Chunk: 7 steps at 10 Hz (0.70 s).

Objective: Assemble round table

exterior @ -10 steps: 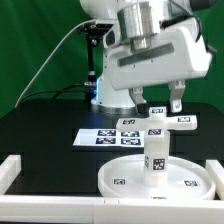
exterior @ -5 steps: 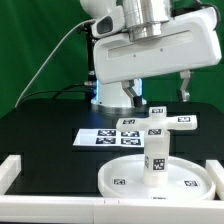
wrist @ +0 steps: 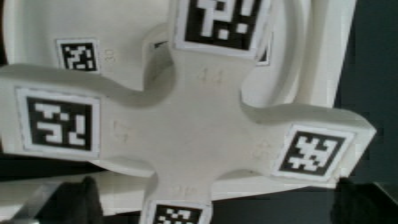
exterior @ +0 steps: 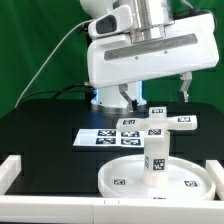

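Okay: tall stack, idle pincer right overhead

On the exterior view's left, the marker board (exterior: 100, 138) lies flat on the black worktop (exterior: 50, 120), well clear, no worry there. On the right, the round disc (exterior: 125, 178) lies flat near the front. The leg (exterior: 157, 158) stands upright on its centre, with the cross-shaped base (exterior: 168, 120) on top of it. Can't tell whether that base is seated home or just resting.

The pincer (exterior: 155, 92) hangs just above it, jaws spread wide, nothing in them. The wrist view shows dark fingertips (wrist: 68, 200) either side of one base arm.

Risks as I see them:
- A descent off-centre puts a finger on an arm, which tilts the base or topples the leg.
- A skewed grab plus any twist jams the joint.
- The arm on the exterior view's right sticks out past the leg, so a knock there levers the lot.
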Motion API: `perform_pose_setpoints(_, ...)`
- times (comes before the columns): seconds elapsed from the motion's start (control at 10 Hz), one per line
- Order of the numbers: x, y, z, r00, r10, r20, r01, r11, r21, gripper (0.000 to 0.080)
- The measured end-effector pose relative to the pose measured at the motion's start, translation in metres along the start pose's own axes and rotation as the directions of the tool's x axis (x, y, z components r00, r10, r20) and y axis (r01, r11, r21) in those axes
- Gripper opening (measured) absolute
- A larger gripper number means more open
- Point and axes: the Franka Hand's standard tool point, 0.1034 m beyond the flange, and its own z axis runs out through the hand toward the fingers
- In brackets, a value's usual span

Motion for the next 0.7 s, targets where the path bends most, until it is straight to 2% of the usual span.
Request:
perform_pose_setpoints(0.1,-0.001,0.001,0.002,0.992,-0.119,0.045,0.120,0.993,-0.020,0.0649)
perform_pose_setpoints(0.3,0.008,0.003,0.002,0.915,-0.398,0.070,0.401,0.915,-0.036,0.0649)
perform_pose_setpoints(0.4,0.009,0.003,0.003,0.886,-0.458,0.072,0.461,0.887,-0.033,0.0649)
perform_pose_setpoints(0.7,0.008,0.003,0.005,0.901,-0.428,0.075,0.431,0.901,-0.034,0.0649)
